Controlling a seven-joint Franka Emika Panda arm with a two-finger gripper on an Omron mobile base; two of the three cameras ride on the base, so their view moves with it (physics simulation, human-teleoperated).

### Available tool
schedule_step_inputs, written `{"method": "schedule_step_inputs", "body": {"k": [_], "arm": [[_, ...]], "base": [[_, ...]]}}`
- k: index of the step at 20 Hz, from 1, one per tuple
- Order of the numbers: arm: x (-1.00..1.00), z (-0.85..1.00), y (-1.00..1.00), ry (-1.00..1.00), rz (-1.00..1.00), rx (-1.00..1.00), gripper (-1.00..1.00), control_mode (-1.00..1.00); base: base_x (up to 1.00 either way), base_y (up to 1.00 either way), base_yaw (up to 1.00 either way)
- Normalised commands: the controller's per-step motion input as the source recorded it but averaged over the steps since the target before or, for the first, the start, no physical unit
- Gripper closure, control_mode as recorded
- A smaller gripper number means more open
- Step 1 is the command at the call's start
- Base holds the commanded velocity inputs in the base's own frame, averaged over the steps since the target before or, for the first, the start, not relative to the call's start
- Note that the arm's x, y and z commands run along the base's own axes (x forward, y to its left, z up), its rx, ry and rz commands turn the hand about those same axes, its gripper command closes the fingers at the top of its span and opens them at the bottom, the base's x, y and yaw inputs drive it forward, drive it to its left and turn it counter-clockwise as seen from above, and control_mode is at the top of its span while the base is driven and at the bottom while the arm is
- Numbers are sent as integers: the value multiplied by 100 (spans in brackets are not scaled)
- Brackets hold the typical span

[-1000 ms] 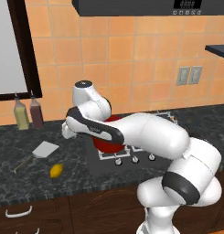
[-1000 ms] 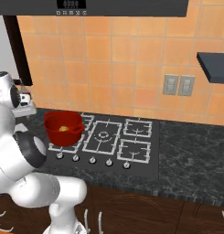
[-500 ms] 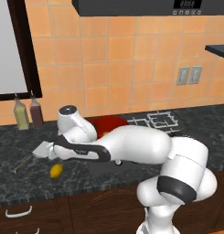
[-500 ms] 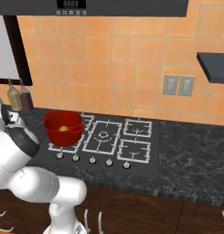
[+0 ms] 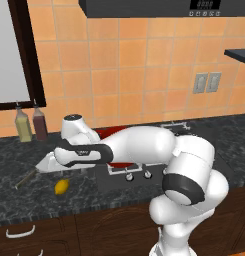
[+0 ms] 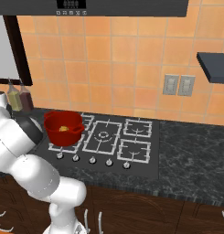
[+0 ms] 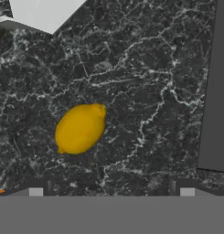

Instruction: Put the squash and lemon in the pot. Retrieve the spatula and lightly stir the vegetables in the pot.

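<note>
The bright yellow lemon (image 7: 80, 128) lies on the dark counter just ahead of my open gripper (image 7: 111, 191), slightly left of the midline, with nothing between the fingertips (image 7: 35, 190). In the left base view the lemon (image 5: 61, 186) sits near the counter's front, below my lowered hand. The spatula's pale blade (image 7: 42, 13) lies beyond the lemon; its blade (image 5: 45, 163) and dark handle (image 5: 25, 178) rest on the counter. The red pot (image 6: 63, 129) stands on the stove's left front burner with the tan squash (image 6: 63, 129) inside.
The stove's edge (image 7: 216, 91) runs along the right of the hand view. Two bottles (image 5: 24, 127) stand against the tiled wall at the counter's back left. My arm stretches across the pot (image 5: 108, 132) in the left base view.
My arm has swung from over the pot leftward and down to the counter above the lemon. The gripper has stayed open.
</note>
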Motion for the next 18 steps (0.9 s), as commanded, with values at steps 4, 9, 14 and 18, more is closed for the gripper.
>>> {"method": "schedule_step_inputs", "body": {"k": [4, 9, 14, 18], "arm": [[19, -30, 60, 0, -37, -5, -100, -100], [21, -26, 16, 5, -28, -1, -100, -100], [7, -28, 3, 6, -19, 0, -100, -100], [0, -34, 0, 6, -12, 0, -100, -100]], "base": [[0, 0, 0], [0, 0, 0], [0, 0, 0], [0, 0, 0]]}}
